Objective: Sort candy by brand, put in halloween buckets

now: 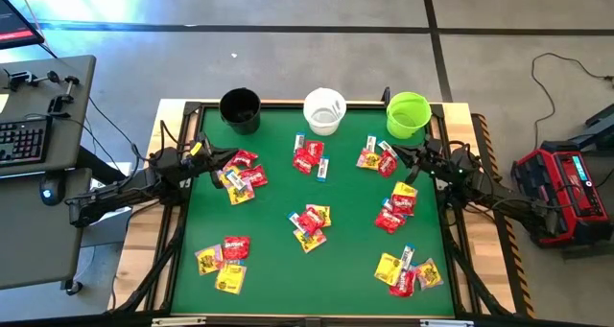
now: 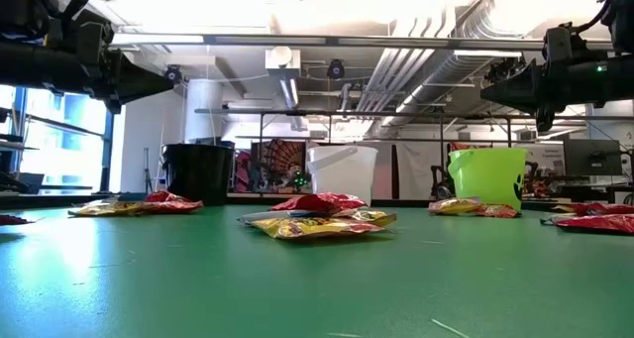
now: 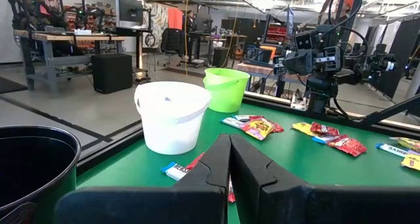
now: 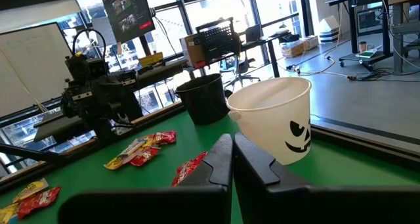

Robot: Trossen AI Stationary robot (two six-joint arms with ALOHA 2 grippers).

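The left end effector (image 1: 213,162) hovers above the table's (image 1: 278,212) left side, just beside a small heap of red and yellow candy (image 1: 242,176). Its fingers (image 3: 213,165) are clenched together with nothing between them. The right end effector (image 1: 419,160) hangs over the right side near the green bucket (image 1: 408,114), its fingers (image 4: 226,159) also pressed shut and empty.

No candy is held; the packets lie in loose mixed heaps across the table, with red, yellow and slim white-and-blue ones overlapping. The black bucket (image 1: 240,109), white bucket (image 1: 324,109) and green bucket stand in a row along the far edge. Whether any hold candy is hard to tell from above.

The main risk is the overlap. A pinch into a heap could lift two brands at once, or drag a neighbour along. The wrappers lie flat and thin, so fingers may slide over them without gripping. Both arms reaching toward the middle heaps (image 1: 310,223) could crowd each other, and a low approach near the far edge could tip a bucket.
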